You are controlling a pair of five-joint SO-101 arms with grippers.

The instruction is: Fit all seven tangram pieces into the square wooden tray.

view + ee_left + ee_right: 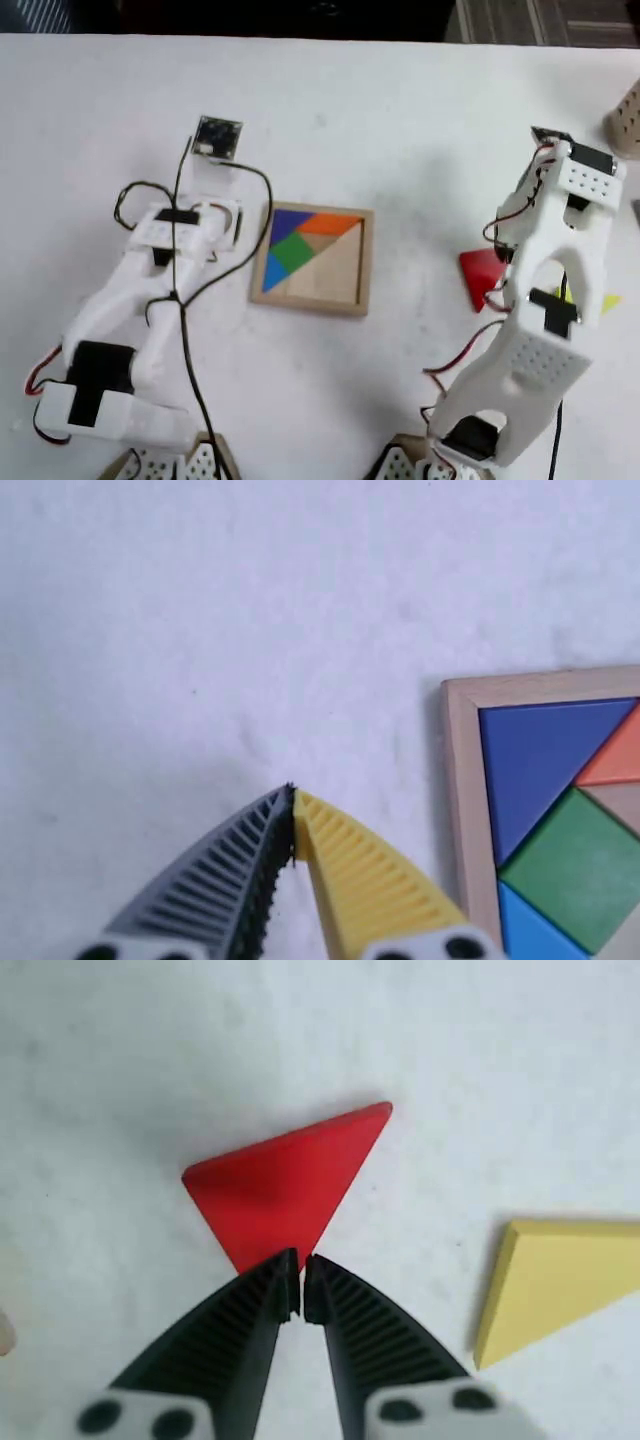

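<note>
Tray (366, 262) sits mid-bench (400, 120), partly filled. A blue triangle (288, 222) is in its 10 o'clock corner, an orange piece (330, 223) along the 12 o'clock edge, a green square (290, 252) below the blue, and a light-blue piece (272, 275) in the 8 o'clock corner. The remainder is wood-coloured; cannot tell piece from floor. Red triangle (480, 272) lies on the bench at 3 o'clock from the tray, well apart. Yellow triangle (560, 1280) is near the red, not touching. Left tool (293, 815) is clenched on nothing, tips over bare bench just off the tray's 10 o'clock corner. Right tool (301, 1285) is clenched, empty, tips at one corner of the red triangle; contact cannot be told.
</note>
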